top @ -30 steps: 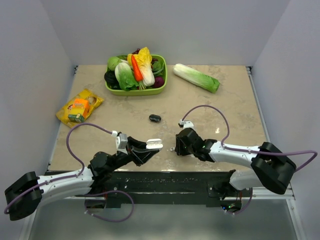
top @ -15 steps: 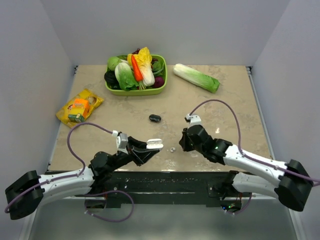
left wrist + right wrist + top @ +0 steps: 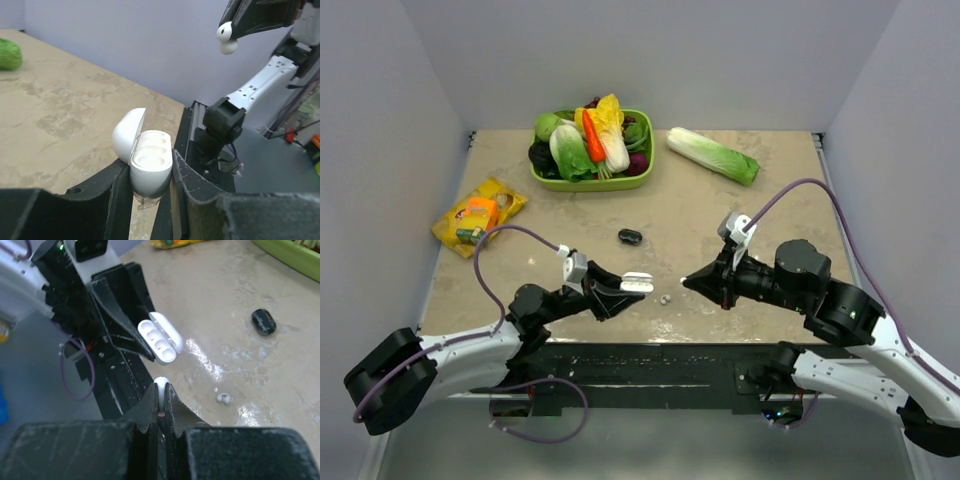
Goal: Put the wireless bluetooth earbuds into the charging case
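My right gripper (image 3: 160, 391) is pinched tight on one earbud (image 3: 161, 384), held off the table (image 3: 300, 365). My left gripper (image 3: 150, 176) clamps the charging case (image 3: 150, 156), lid open. The second earbud (image 3: 223, 399) lies on the table between them.

No legible text, label or number anywhere; printing on the yellow packet (image 3: 478, 212) too small.

left gripper (image 3: 630, 288) clamped, raised | right gripper (image 3: 686, 282) pinched tight, raised, pointing left
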Robot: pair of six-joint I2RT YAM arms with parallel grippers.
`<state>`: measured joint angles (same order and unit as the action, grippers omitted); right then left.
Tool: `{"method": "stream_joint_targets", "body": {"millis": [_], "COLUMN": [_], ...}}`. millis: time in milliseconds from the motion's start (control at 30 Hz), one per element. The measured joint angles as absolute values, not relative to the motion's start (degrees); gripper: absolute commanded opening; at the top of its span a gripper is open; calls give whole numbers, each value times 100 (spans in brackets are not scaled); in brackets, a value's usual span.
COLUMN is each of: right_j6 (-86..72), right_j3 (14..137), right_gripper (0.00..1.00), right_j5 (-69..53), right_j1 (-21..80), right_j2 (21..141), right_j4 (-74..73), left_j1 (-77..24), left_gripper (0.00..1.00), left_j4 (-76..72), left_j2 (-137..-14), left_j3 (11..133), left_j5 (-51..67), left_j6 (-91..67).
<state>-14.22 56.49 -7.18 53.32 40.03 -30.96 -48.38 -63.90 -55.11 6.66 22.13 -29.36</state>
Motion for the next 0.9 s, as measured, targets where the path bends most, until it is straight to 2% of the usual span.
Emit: {"method": "stream_joint_targets", "body": {"millis": [300, 667, 900], "right_j6": [-891, -749, -589], "right_j3": [5710, 5710, 5717], "right_gripper": [0, 0, 0], "right_j5": [-1737, -1890, -1422], "right_j1": [5417, 5977, 6208], "right_j2": [4088, 4565, 4788], "right_j4": [-3374, -3103, -3133], "left_j1": [-4803, -4969, -5046], "left_gripper": [0, 0, 0], "left_j4": [-6228, -5599, -5404], "left_j2": [-6569, -7129, -7192], "left_j3": [2001, 2609, 2746], "left_j5": [4040, 4729, 4932], "left_j6": [-2871, -2679, -2637]}}
